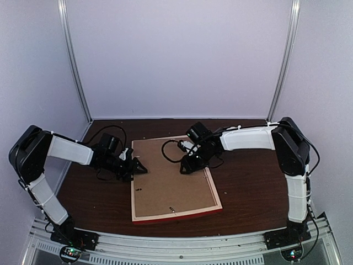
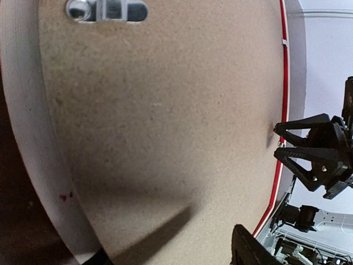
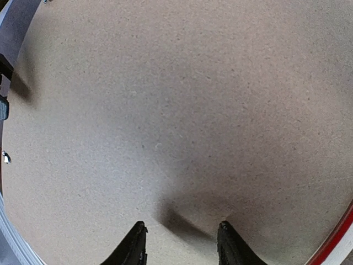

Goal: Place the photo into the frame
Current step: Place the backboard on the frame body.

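The frame (image 1: 176, 213) lies face down at picture centre, long axis top to bottom, backing board (image 1: 171, 179) uppermost and no photo showing; the left tool (image 1: 138, 168), wide and empty, sits at its left edge, and the right tool (image 1: 186, 167), half-wide and empty, is over its upper right.

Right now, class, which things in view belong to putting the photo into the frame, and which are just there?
Belong to the job: the frame, lying face down; the backing board set in it; the left gripper at its left edge; the right gripper over the board. The photo is not in view.
Just there: the table; the white back wall.
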`<state>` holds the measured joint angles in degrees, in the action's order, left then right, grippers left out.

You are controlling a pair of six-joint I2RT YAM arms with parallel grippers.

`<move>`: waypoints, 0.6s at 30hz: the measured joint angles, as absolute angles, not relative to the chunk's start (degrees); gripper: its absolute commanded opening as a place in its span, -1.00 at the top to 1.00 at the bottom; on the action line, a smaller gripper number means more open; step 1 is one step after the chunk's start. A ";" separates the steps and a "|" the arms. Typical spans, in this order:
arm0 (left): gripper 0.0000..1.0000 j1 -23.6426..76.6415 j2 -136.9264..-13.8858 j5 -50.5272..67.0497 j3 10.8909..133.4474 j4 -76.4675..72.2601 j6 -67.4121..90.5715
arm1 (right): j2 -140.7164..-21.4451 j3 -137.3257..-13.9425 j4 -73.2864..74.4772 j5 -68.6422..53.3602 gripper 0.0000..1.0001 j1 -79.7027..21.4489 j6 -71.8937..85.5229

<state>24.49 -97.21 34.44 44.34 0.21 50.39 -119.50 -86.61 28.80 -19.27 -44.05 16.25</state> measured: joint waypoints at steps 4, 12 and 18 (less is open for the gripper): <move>-0.28 24.49 -96.68 33.61 45.28 3.38 48.71 | -119.50 -86.61 28.86 -19.22 0.11 -43.97 16.23; -0.32 24.60 -96.71 33.65 45.89 4.67 47.37 | -119.50 -86.61 28.91 -19.22 0.11 -43.92 16.16; -0.35 25.30 -96.84 33.15 46.46 5.48 47.35 | -119.50 -86.76 29.43 -19.22 0.11 -43.83 15.38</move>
<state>25.30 -96.84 33.15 46.46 5.48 47.35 -119.50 -86.76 29.43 -19.22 -43.83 15.38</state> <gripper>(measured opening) 0.668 0.445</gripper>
